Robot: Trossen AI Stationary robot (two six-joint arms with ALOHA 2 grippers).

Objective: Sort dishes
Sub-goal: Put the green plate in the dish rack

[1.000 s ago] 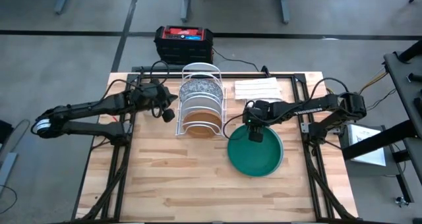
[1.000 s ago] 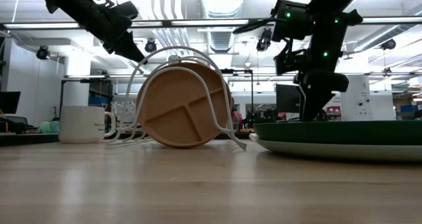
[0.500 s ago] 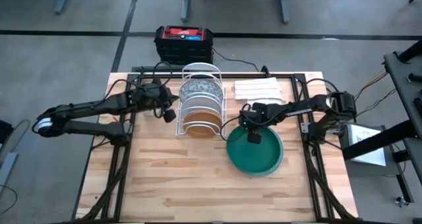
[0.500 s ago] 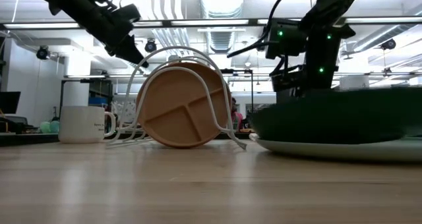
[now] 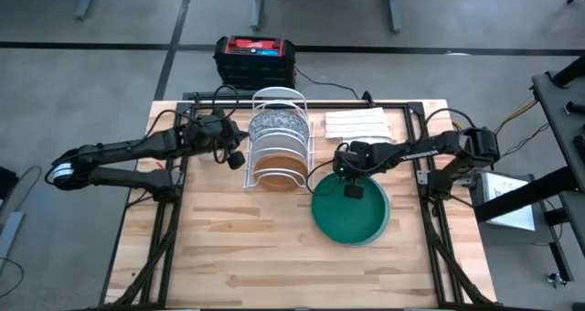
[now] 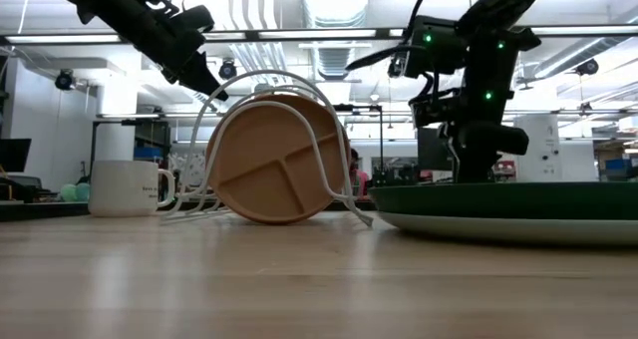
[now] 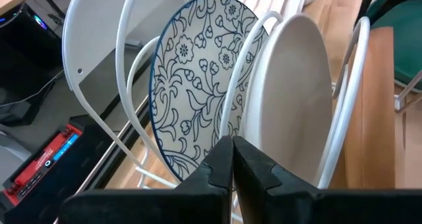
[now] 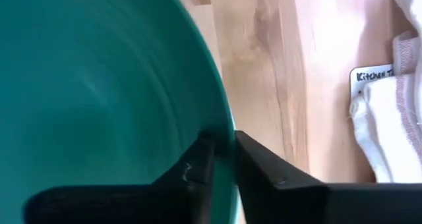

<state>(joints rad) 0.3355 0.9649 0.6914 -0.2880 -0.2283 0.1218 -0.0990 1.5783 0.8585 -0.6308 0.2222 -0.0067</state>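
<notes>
From above, the green plate (image 5: 350,215) lies flat on a pale plate on the tabletop (image 5: 228,256), right of centre, and a pale rim shows under its right edge. The right gripper (image 5: 351,188) sits on its far rim, fingers closed over that edge. Just left of it, a white wire rack (image 5: 277,137) stands near the far edge with the speckled plate (image 5: 279,122) at the back, a white plate (image 5: 280,148) in the middle and the tan plate (image 5: 279,174) in front. The left gripper (image 5: 235,159) hangs just beside the rack's left side, fingers pressed together and holding nothing. Folded cloths (image 5: 356,123) lie near the far edge, right of the rack. The tabletop on the near side of the green plate is bare wood — wide room there.

At table height, the green plate (image 6: 518,211) fills the right side, its rim line close to level, with the right gripper (image 6: 477,165) standing on its far edge. The tan plate (image 6: 276,160) leans upright in the rack (image 6: 334,169), and a mug (image 6: 128,187) stands to its left.

The left wrist view looks past its closed fingers (image 7: 217,168) at the patterned plate (image 7: 198,72) and the white plate (image 7: 297,92), each in its own slot.

The right wrist view shows both fingers (image 8: 260,165) clamped on the green plate's rim (image 8: 221,112) — one inside, one outside — with bare wood and a cloth (image 8: 386,132) beyond.
</notes>
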